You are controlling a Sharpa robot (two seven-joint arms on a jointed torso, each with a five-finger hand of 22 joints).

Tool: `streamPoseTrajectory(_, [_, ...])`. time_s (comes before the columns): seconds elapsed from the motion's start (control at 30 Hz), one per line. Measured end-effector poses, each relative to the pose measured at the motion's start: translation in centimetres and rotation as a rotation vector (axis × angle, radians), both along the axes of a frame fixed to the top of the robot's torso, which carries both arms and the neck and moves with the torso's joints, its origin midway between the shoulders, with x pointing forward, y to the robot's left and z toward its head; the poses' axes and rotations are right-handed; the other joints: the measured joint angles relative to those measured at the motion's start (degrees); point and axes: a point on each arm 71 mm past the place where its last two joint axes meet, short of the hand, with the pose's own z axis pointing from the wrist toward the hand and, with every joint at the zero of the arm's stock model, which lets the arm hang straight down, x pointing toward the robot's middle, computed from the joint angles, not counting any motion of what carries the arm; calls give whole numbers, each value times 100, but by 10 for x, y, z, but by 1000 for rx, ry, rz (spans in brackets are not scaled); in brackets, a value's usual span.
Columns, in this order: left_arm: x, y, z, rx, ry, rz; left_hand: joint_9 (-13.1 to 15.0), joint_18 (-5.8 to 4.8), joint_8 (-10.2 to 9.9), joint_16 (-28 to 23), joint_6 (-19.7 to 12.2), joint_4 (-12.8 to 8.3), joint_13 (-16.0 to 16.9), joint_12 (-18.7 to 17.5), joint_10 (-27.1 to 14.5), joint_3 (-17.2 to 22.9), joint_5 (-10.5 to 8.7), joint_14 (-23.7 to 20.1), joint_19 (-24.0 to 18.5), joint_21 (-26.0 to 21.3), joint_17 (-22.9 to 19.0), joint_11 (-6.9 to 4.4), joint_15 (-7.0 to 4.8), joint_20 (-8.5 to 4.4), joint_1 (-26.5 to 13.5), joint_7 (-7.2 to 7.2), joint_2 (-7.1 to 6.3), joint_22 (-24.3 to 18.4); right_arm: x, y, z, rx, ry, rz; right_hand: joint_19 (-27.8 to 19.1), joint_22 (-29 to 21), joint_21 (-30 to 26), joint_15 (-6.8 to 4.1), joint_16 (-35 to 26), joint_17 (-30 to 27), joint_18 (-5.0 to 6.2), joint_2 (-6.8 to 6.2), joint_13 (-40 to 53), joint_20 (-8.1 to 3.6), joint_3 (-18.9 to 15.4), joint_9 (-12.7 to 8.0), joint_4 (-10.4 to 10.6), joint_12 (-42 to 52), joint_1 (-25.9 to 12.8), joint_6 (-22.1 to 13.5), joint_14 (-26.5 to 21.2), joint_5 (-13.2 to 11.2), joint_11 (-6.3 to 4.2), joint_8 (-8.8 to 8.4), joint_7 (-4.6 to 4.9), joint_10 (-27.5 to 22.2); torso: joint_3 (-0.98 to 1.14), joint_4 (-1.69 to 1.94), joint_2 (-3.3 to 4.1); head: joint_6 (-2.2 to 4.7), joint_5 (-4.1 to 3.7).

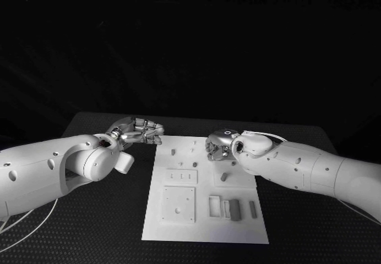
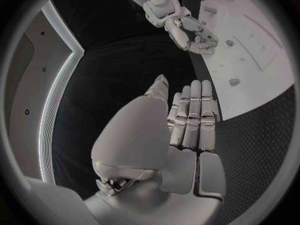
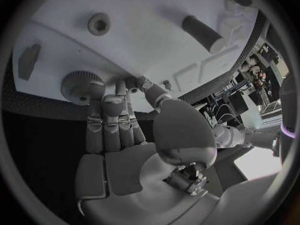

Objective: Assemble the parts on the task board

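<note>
Nearest the head camera, the near end of the white task board [image 1: 205, 231] is bare; just beyond that bare strip a square plate with a small hole [image 1: 179, 204] lies on the board's left half, and to its right two white open frames, a grey block and a thin grey bar stand side by side. Farther up the board from the square plate sits a small slotted rectangular piece [image 1: 181, 176], with a short grey pin [image 1: 224, 177] to its right, and several small pegs [image 1: 193, 146] dot the board's far end. Over that far end, toward the board's right edge, the right hand [image 1: 220, 144] reaches down; in the right wrist view its fingers [image 3: 119, 116] are curled and close together, their tips at a round knurled knob [image 3: 82, 86] that stands on the board, though whether they actually grip or merely touch it cannot be told. That same view shows a dark cylinder [image 3: 201, 31] and a small round bushing [image 3: 99, 23] elsewhere on the board's surface. Off the board's far left corner, over the black table [image 1: 95, 231], the left hand [image 1: 136, 132] hangs with nothing in it; in the left wrist view its fingers [image 2: 192, 116] are extended side by side, the thumb apart, clear of the board.
</note>
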Motion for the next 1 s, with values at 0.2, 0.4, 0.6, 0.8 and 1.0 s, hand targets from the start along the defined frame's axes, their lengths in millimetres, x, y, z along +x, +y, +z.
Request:
streamPoseTrajectory(0.2, [0, 0, 0, 0, 2, 0, -5, -2, 0, -1, 0, 0, 0, 0, 21, 0, 0, 0, 0, 0, 0, 21, 0, 0, 0, 0, 0, -5, 1, 1, 3, 5, -20, 3, -1, 0, 32, -20, 32, -19, -31, 0, 508, 0, 32, 38, 0, -12, 0, 9, -20, 0, -6, -7, -8, 7, 8, 6, 48, 46, -7])
streamPoseTrajectory(0.4, [0, 0, 0, 1, 4, 1, -6, -29, 0, -23, 0, 0, 0, 0, 21, 0, 0, 0, 0, 0, 5, 21, 0, 0, 0, 0, 0, -5, 1, 4, 5, 9, -50, 5, -35, 0, 99, -34, 98, -67, -81, -92, 949, -29, 253, 39, 20, -12, 216, 67, -34, 24, 2, -13, -35, 8, 10, 16, 86, 74, -24])
streamPoseTrajectory(0.6, [0, 1, 1, 2, 3, 2, -6, -29, 0, -23, 0, 0, 0, -21, 21, 0, 0, 0, 0, -19, 10, 21, 0, 0, 0, 0, 0, -4, 0, 6, 6, 16, -86, 9, -54, -1, 238, -50, 254, -129, -91, -162, 952, -10, 797, 122, 13, 9, 206, 246, -51, 28, -64, 8, -101, 208, 11, 20, 118, 108, -30])
streamPoseTrajectory(0.8, [0, 2, 1, 2, 3, 3, -11, -30, 0, -23, 0, 0, 0, -22, 21, 0, 0, 0, 0, -23, 10, 21, 0, 0, 0, 0, 0, -9, -1, 7, 6, 24, -112, 10, -24, -1, 322, -91, 344, -136, -91, -161, 952, -39, 911, 154, -9, 49, 206, 306, -51, 27, -90, 28, -121, 274, 18, 20, 142, 129, -29])
streamPoseTrajectory(1.0, [0, 2, 1, 3, 3, 4, -11, -31, 0, -23, 0, 0, 1, -22, 21, 0, 0, 0, 0, -23, 15, 21, 0, 0, 1, 0, 0, -9, -2, 6, 7, 35, -130, 10, -23, -1, 383, -101, 399, -152, -92, -113, 952, -40, 969, 171, 4, 57, 159, 357, -61, 23, -131, 55, -130, 316, 22, 20, 164, 164, -26])
